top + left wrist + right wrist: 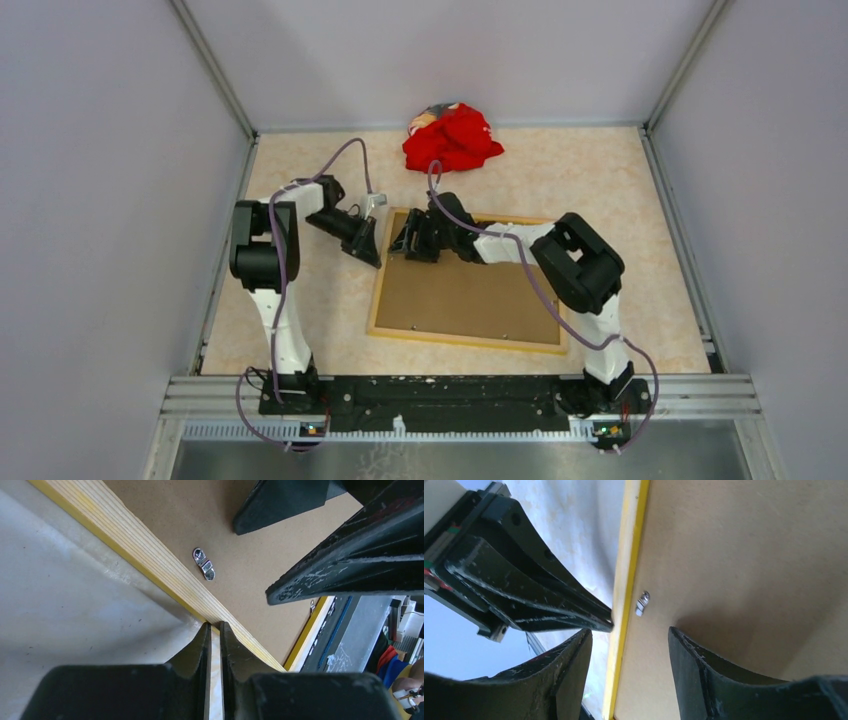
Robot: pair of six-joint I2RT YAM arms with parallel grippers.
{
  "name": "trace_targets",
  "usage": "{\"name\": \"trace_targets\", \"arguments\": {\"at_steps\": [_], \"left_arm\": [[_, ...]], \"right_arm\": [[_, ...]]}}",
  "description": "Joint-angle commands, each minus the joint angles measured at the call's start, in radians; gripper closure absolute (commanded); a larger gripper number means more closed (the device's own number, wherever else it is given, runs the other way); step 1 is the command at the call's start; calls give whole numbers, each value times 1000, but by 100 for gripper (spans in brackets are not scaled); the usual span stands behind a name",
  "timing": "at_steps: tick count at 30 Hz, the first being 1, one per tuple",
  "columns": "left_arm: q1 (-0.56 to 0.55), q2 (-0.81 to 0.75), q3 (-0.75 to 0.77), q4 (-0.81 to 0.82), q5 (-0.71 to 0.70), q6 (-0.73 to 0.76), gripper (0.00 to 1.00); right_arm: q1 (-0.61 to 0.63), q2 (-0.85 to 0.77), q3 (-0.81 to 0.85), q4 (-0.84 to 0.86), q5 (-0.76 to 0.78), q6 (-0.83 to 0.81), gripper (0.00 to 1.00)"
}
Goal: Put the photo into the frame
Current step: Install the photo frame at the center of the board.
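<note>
On the left, the left gripper [367, 243] sits near the middle of the frame's left rail. Its fingers are drawn almost together, with only a thin slit between them. The tips rest at the outer edge of the pale wooden rail. Whether they actually nip the rail cannot be told. The likely purpose is to steady or catch that rail.

The frame lies on the tabletop [620, 200] with its pale back up, and only a sliver of its yellow side shows. The brown backing panel [460, 292] fills it, and a small metal turn clip [204, 564] lies on the panel just beside the rail. The photo is not visible, so it is unclear whether it sits under the panel.

To the right, by the left rail, the right gripper [412, 240] has its fingers apart. Both fingers are over the panel, inside the rail. That placement suits reaching for the turn clip, and nothing is gripped yet.

A crumpled red cloth [452, 138] lies well beyond the frame.
</note>
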State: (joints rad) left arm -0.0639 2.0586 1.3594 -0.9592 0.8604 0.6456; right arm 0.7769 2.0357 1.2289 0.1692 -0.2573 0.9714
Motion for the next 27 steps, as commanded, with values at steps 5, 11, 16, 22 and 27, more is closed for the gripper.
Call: {"name": "trace_targets", "arguments": {"at_steps": [5, 11, 16, 22, 27], "left_arm": [[-10, 17, -37, 71, -55, 31, 88], [-10, 8, -42, 76, -49, 32, 88], [-10, 6, -29, 67, -55, 37, 88], [-9, 0, -28, 71, -61, 37, 88], [-10, -8, -37, 73, -63, 40, 88]], "right_arm": [[33, 73, 98, 41, -15, 36, 44], [42, 89, 104, 46, -23, 51, 45], [46, 96, 106, 38, -21, 55, 45], [47, 103, 109, 46, -19, 69, 45], [47, 108, 116, 35, -4, 60, 46]]}}
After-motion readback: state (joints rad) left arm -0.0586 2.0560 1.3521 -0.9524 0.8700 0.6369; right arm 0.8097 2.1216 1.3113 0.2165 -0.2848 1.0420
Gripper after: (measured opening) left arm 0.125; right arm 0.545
